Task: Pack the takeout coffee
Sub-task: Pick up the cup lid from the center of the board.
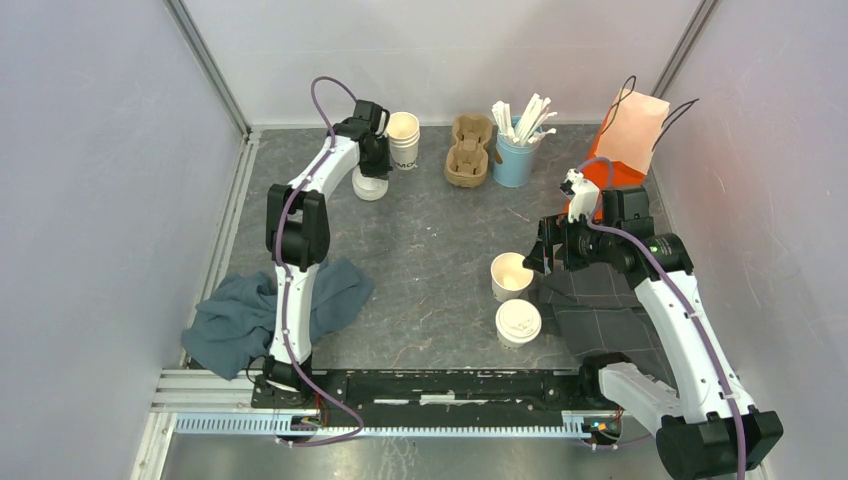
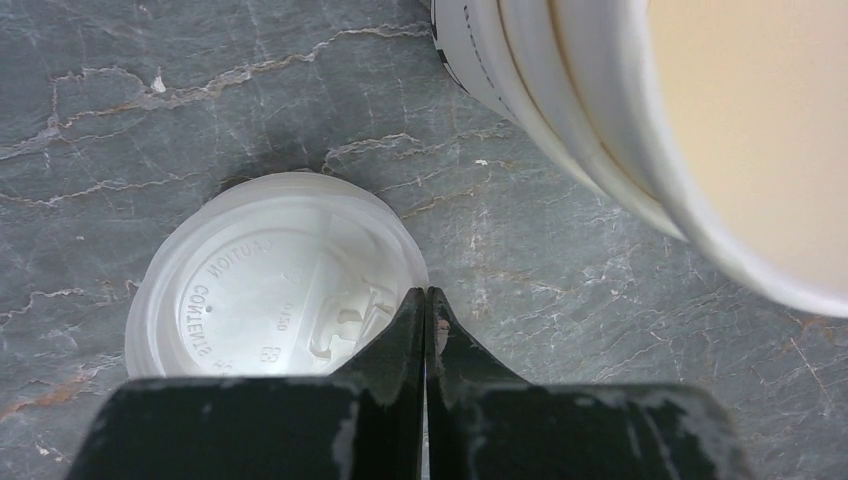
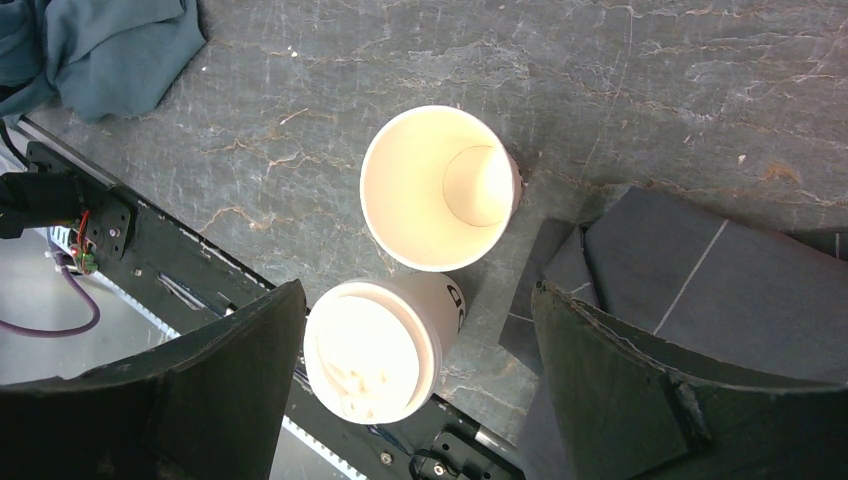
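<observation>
- Coffee cups: two small cream paper cups stand just beside each other at the front right of the table [image 1: 430, 230]. The nearer cup [image 1: 518, 322] wears a white lid. The farther cup [image 1: 512, 275] is open and empty inside.
- Progress, as far as you can judge: one cup is capped, one is not, and neither is packed. The cardboard cup carrier [image 1: 470, 150] sits at the back of the table and the orange paper bag [image 1: 632, 130] stands in the far right corner, both well apart from the cups. What is left is a lid for the open cup, then moving both cups.
- Your left gripper [image 2: 427, 305] is at the far left, jaws closed, with its tips at the right edge of the top lid on the stack of lids [image 2: 270, 290]. You cannot tell whether the thin rim is caught between them. A tall stack of lidless cups [image 1: 403, 138] stands just beside it.
- Your right gripper [image 1: 543, 255] hovers beside the open cup, jaws spread wide, holding nothing.
- Room to move: bare table lies between the lids and the open cup. A blue cup of stirrers [image 1: 515, 160] stands just beside the carrier. A crumpled blue cloth [image 1: 230, 320] lies by the left arm's base, and a dark cloth [image 1: 600, 310] lies near the cups on the right. Walls close in on three sides.
</observation>
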### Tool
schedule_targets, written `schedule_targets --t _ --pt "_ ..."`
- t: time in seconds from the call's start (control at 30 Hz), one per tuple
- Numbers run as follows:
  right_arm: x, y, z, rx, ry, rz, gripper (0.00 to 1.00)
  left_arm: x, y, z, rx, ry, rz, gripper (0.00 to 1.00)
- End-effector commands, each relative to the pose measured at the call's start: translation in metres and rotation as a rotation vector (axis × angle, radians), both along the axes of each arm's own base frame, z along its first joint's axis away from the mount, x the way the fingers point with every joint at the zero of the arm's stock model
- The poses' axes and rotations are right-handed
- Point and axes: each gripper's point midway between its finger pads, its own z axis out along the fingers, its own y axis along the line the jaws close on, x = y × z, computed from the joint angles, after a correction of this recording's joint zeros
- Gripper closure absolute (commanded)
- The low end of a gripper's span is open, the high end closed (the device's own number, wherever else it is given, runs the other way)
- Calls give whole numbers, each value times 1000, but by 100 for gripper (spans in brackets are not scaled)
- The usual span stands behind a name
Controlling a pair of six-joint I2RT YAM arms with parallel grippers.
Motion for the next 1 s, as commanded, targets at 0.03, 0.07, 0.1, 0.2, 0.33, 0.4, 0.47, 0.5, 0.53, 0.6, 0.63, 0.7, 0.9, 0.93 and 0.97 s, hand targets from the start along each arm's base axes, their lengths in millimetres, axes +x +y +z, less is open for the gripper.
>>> schedule_targets --t 0.03,0.07,0.1,0.2,0.33,0.4,0.47,0.5,0.53,0.6,0.63,0.7,0.9,0.93,0.97 --pt "8 2 6 1 -46 16 10 9 2 24 17 -59 -25 98" --pt "8 2 5 1 -45 16 10 9 2 27 15 -63 -23 98" --pt "8 2 6 2 -45 17 10 8 2 29 15 -64 -22 98" --pt "8 2 5 1 -44 16 10 7 4 40 17 -82 -20 98" --pt "8 3 5 5 -44 17 10 6 6 50 22 -95 -15 98" --pt "8 3 5 4 -45 18 10 5 7 52 26 -94 -14 98" --pt "8 3 5 5 -45 19 10 4 8 53 26 -91 -14 98" --pt "8 3 5 6 -45 18 10 3 8 53 26 -91 -13 98" --pt "8 3 5 6 -46 17 10 3 8 54 26 -91 -12 98" --pt "7 3 6 7 -48 17 10 3 9 57 24 -97 -10 98" --pt "7 2 5 6 -47 17 10 4 8 60 21 -102 -9 98" --pt "7 3 6 7 -47 18 10 4 8 65 17 -112 -4 98" --pt "7 4 5 11 -46 22 10 5 14 77 37 -137 19 98" --pt "7 4 5 11 -45 22 10 4 15 77 41 -138 21 98" --pt "7 4 5 12 -43 22 10 4 17 78 46 -139 25 98"
